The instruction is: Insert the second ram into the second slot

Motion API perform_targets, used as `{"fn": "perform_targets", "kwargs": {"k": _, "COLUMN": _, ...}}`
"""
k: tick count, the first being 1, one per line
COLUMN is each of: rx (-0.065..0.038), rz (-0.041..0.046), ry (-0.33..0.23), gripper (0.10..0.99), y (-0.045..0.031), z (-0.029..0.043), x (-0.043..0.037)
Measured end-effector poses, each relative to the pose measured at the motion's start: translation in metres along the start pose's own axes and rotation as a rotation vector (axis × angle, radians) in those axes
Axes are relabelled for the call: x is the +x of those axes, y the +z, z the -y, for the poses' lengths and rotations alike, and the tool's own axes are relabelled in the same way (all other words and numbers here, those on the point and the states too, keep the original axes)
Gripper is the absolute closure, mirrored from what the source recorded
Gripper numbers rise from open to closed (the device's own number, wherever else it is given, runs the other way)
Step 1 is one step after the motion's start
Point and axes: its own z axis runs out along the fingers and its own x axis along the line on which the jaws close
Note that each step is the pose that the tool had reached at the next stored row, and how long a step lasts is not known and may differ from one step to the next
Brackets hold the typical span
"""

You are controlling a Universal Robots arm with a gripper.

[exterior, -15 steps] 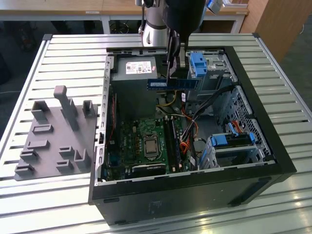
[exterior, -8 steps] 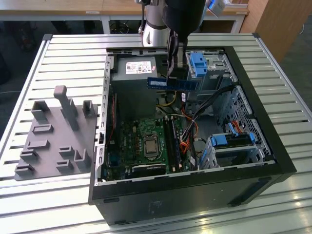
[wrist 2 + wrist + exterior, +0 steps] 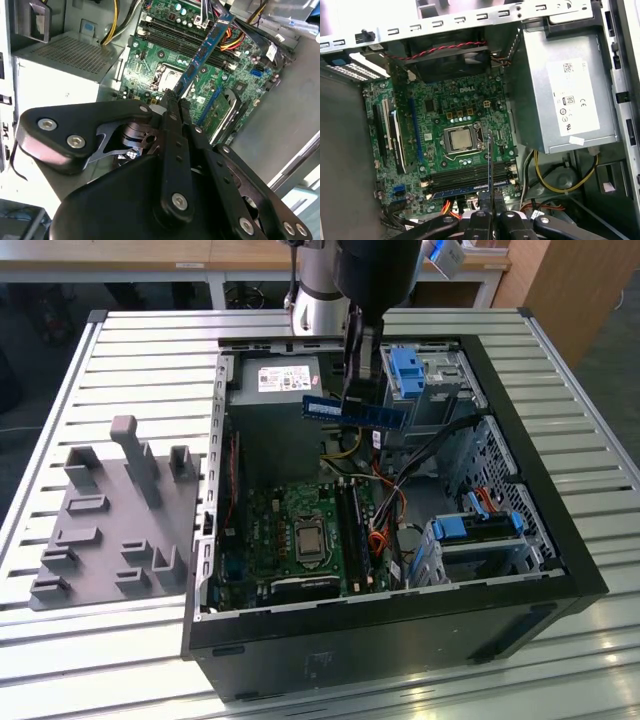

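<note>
**Inspector:** Where is the thin, flat blue circuit-board memory stick (image 3: pixel 356 412)?

**Assessor:** In the air, clear of the board. The jaws are clamped on its middle and hold it roughly level above the open black computer case (image 3: pixel 400 655). It is at the end that houses the silver power supply box (image 3: pixel 285 380), just beside a bright-blue plastic drive bracket (image 3: pixel 407 368).

**Inspector:** Relation to the slots?

**Assessor:** In the first wrist view the stick (image 3: pixel 490 160) shows edge-on over the green motherboard (image 3: pixel 440 100), crossing over the dark memory slots (image 3: pixel 460 176). The case stands on the slatted metal counter (image 3: pixel 130 350). A grey moulded fixture plate (image 3: pixel 100 530) lies toward the counter's edge on the exterior view's left.
</note>
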Motion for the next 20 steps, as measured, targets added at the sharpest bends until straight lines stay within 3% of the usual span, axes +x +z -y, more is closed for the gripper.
{"fn": "perform_targets", "kwargs": {"k": 20, "rx": 0.002, "rz": 0.0043, "ry": 0.113, "gripper": 0.949, "y": 0.0002, "z": 0.0, "x": 0.0}}
